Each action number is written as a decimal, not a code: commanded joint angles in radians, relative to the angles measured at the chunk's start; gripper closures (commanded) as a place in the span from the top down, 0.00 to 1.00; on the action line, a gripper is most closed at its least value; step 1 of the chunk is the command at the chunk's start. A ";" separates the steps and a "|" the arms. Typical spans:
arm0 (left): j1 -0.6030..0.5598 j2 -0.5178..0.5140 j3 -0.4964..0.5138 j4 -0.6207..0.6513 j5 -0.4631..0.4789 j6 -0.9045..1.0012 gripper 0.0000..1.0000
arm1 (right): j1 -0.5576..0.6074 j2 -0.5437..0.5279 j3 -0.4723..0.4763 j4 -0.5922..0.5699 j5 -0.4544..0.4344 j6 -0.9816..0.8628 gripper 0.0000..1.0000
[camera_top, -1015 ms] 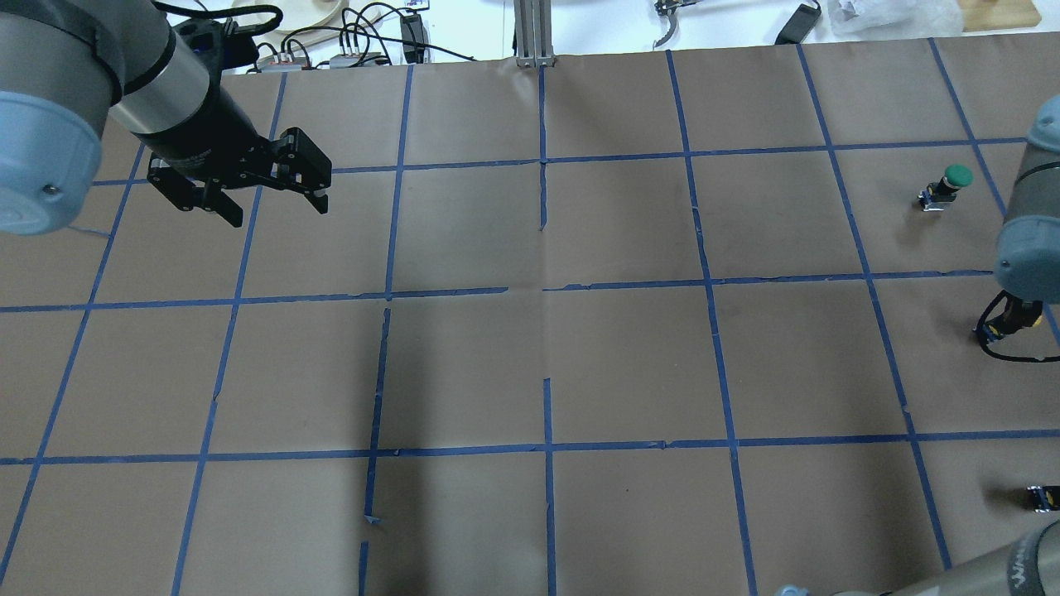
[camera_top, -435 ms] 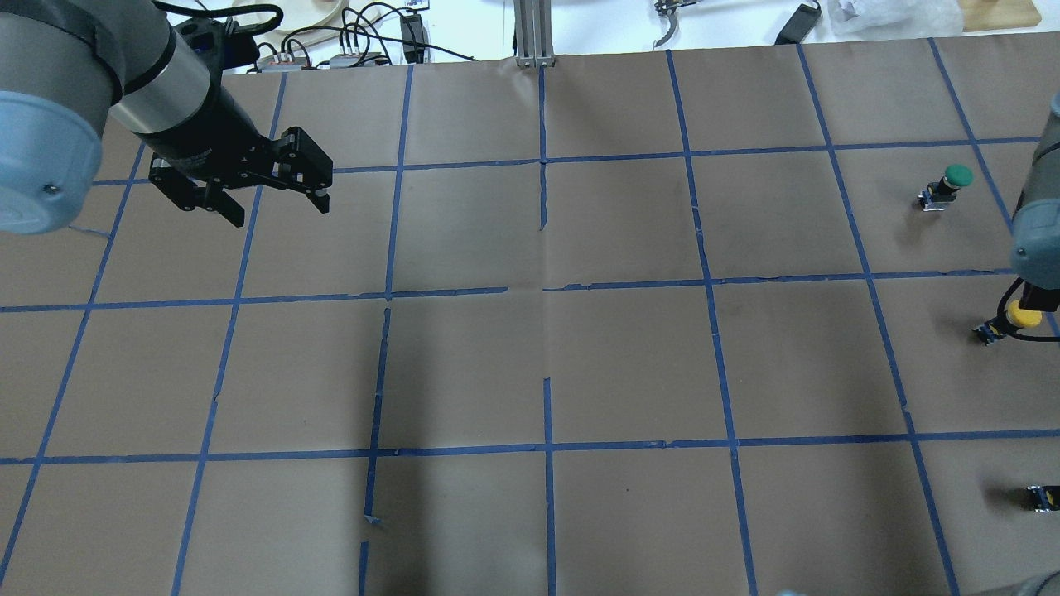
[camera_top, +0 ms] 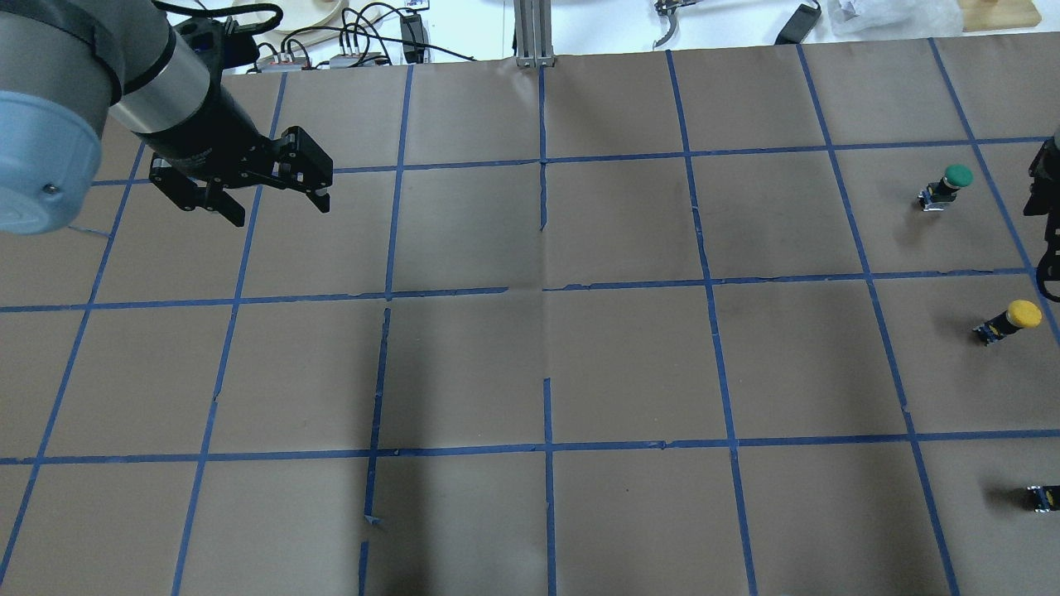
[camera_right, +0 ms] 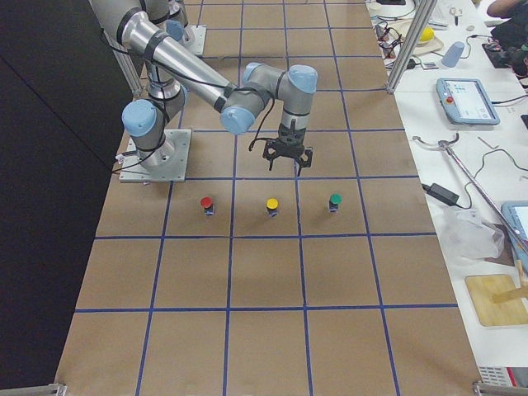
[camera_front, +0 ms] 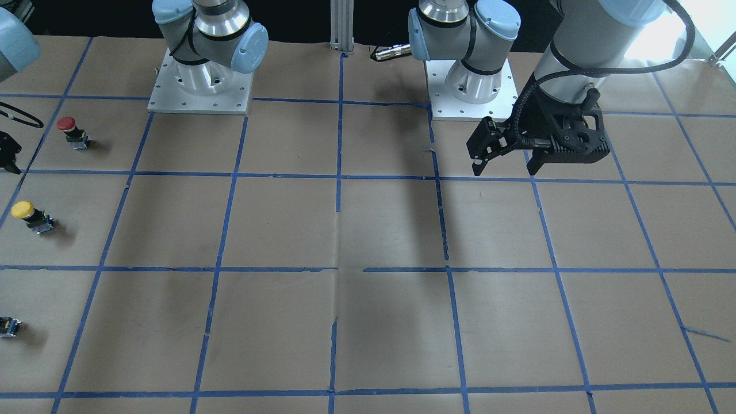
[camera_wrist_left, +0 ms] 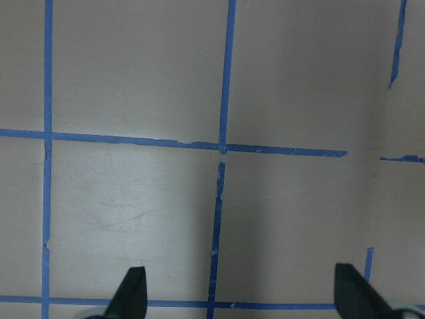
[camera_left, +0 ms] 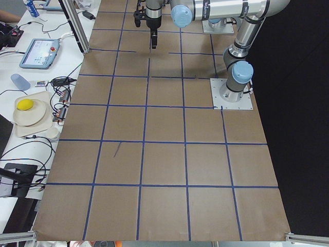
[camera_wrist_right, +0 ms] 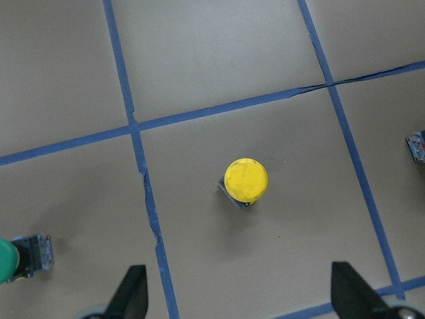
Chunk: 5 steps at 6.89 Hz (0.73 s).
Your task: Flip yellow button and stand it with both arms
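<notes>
right wrist-mounted | yellow button (camera_wrist_right: 246, 181) upright, round smooth cap, boxy base | left jaws spread | right jaws spread

Three buttons stand in a row on the table (camera_right: 264, 272), right side, one per grid square. The middle button (camera_right: 271, 205) has the near button (camera_right: 206, 203) basewards and the far button (camera_right: 334, 200) outwards. The right gripper (camera_right: 283, 167) hangs near the middle button. The left gripper (camera_top: 280, 213) hangs well apart, over the far-left squares.

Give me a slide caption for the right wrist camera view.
Right claw open above the upright yellow button, green-capped button at the frame's left edge.
</notes>
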 commanded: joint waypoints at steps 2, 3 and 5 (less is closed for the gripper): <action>0.000 -0.013 0.008 0.002 -0.002 -0.001 1.00 | 0.043 -0.065 -0.148 0.162 0.060 -0.349 0.99; 0.000 -0.013 0.017 0.002 -0.003 -0.003 1.00 | 0.055 -0.111 -0.145 0.164 0.106 -0.497 1.00; 0.000 -0.026 0.049 0.002 -0.002 -0.003 1.00 | 0.214 -0.149 -0.151 0.150 0.159 -0.576 1.00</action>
